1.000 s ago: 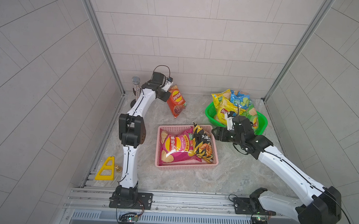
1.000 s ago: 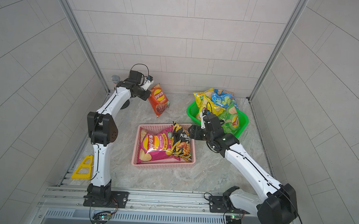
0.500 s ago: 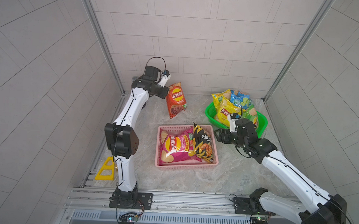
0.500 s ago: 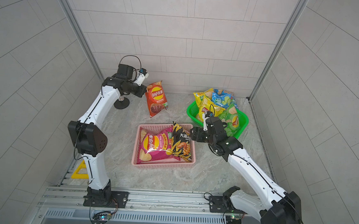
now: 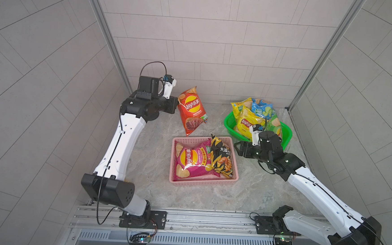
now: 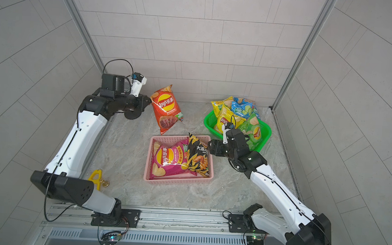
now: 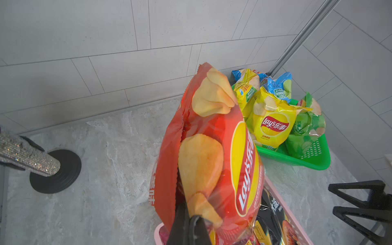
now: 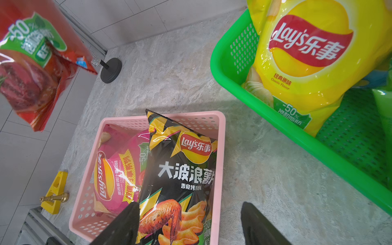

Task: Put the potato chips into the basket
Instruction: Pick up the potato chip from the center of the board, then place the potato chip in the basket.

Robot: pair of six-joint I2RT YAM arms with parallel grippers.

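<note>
Clock is centred on the pink basket (image 5: 202, 182), with 12 pointing at the back wall.

Closest in, around 8 o'clock by the left wall, there's a yellow wedge (image 6: 95, 175) with a little brass piece (image 6: 104, 182) lying against it.

The pink basket sits mid-table with two bags inside. A magenta bag (image 5: 191, 160) lies flat on the 9 o'clock side. A black bag (image 5: 222, 158) leans along the 3 o'clock side, its top corner poking over the far rim.

The right gripper (image 5: 236, 149) is just off the rim at 3 o'clock, jaws spread wide with nothing in them.

Out at 1–2 o'clock the green basket (image 5: 229, 123) is piled up with two yellow bags (image 5: 247, 124), two blue bags (image 5: 262, 108) and a green bag (image 6: 253, 131).

At 12 the red bag (image 5: 192, 111) hangs clear of the table. The left gripper (image 5: 176, 104) is clamped on its upper edge, and its lower tip is near the pink basket's far rim.

The mic stand (image 6: 132, 114) is way back at 10–11 o'clock.
</note>
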